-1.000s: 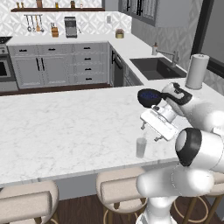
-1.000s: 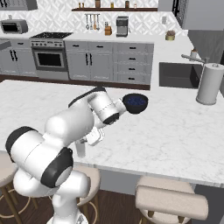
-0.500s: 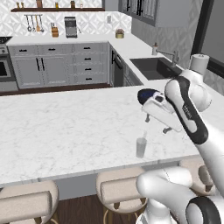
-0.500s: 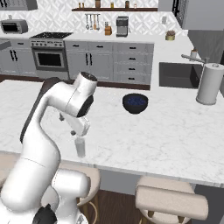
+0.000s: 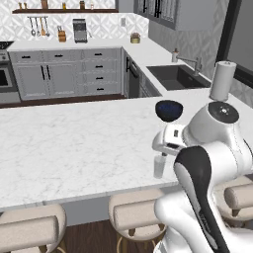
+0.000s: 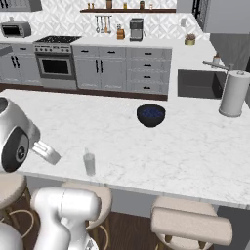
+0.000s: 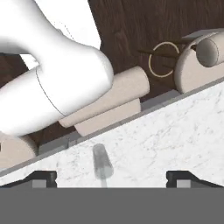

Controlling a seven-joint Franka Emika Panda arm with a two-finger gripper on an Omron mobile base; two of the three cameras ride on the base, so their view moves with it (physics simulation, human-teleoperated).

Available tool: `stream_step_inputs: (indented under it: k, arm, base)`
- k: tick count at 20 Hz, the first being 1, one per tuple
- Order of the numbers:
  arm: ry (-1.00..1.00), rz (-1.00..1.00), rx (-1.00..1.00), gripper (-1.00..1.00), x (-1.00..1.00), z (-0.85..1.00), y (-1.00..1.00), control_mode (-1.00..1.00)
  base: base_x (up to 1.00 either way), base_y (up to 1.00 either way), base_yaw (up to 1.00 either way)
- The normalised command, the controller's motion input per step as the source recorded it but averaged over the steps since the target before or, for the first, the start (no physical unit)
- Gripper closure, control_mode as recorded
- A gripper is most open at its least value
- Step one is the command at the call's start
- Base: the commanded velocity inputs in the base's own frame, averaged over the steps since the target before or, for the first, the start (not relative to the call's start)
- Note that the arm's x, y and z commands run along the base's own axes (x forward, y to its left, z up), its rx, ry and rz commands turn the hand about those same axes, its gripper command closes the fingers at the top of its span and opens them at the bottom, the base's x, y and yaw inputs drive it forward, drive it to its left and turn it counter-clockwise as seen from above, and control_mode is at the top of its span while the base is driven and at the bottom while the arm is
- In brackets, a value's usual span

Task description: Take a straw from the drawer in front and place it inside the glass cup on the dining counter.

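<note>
Arm has swung back toward the base since half a second ago: in the left base view the hand that was up beside the dark blue bowl now sits lower, just behind the glass cup; in the right base view the arm has dropped to the left edge. Cup, bowl and paper-towel roll have not shifted.

Tool: released, jaws spread wide, the two dark fingertips well apart at the bottom of the hand view, nothing between them.

Glass cup stands upright on the dining surface, near its front edge, above the beige stools. In the right base view the cup has a thin pale straw rising from it; in the hand view the cup lies roughly midway between the fingertips, with a thin line at its lower end that is probably the straw, too faint to confirm.

Bowl sits further back on the same surface, well apart from the cup. Towel roll stands at the far right, near the sink.

Grey drawer bank with short black handles is against the back wall, fronts all flush.
</note>
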Motion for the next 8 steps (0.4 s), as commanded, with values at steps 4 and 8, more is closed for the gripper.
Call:
stream_step_inputs:
  k: [4, 8]
  arm:
    - [-0.12, 0.09, -0.14, -1.0, -0.54, 0.25, 0.32, -1.0]
    - [0.0, 0.11, -0.03, -1.0, -0.28, 0.22, 0.29, -1.0]
  base:
    - [0.0, 0.0, 0.0]
    - [0.0, 0.0, 0.0]
